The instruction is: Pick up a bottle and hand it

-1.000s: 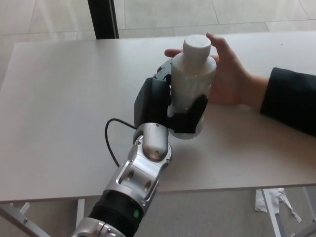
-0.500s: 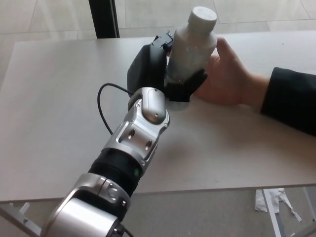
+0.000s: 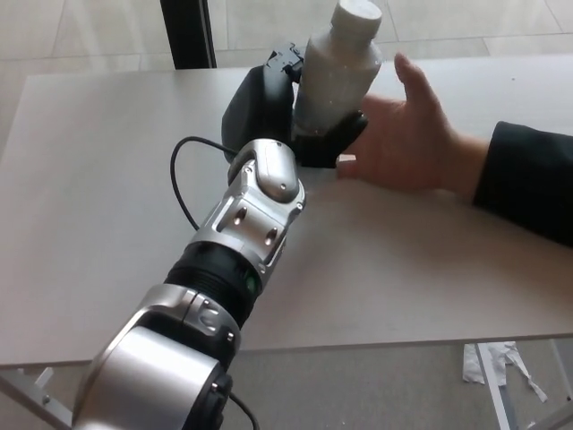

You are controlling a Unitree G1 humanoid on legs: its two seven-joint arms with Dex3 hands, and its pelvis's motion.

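My left hand (image 3: 277, 112) is shut on a white plastic bottle (image 3: 336, 72) with a white cap, held upright and tilted slightly right, lifted above the table (image 3: 89, 179). Black fingers (image 3: 331, 143) wrap the bottle's lower part. A person's open hand (image 3: 403, 134) with a dark sleeve (image 3: 528, 184) rests on the table just right of the bottle, palm towards it, close but I cannot tell whether it touches. My right hand does not show.
A black cable (image 3: 183, 184) loops from my left wrist over the table. A dark post (image 3: 188, 34) stands behind the table's far edge. Tiled floor lies beyond, and white scraps (image 3: 501, 367) lie on the floor below the near right edge.
My left arm has stretched further forward and up, carrying the bottle away from me. The person's hand, which was curled behind the bottle, now lies flatter beside it.
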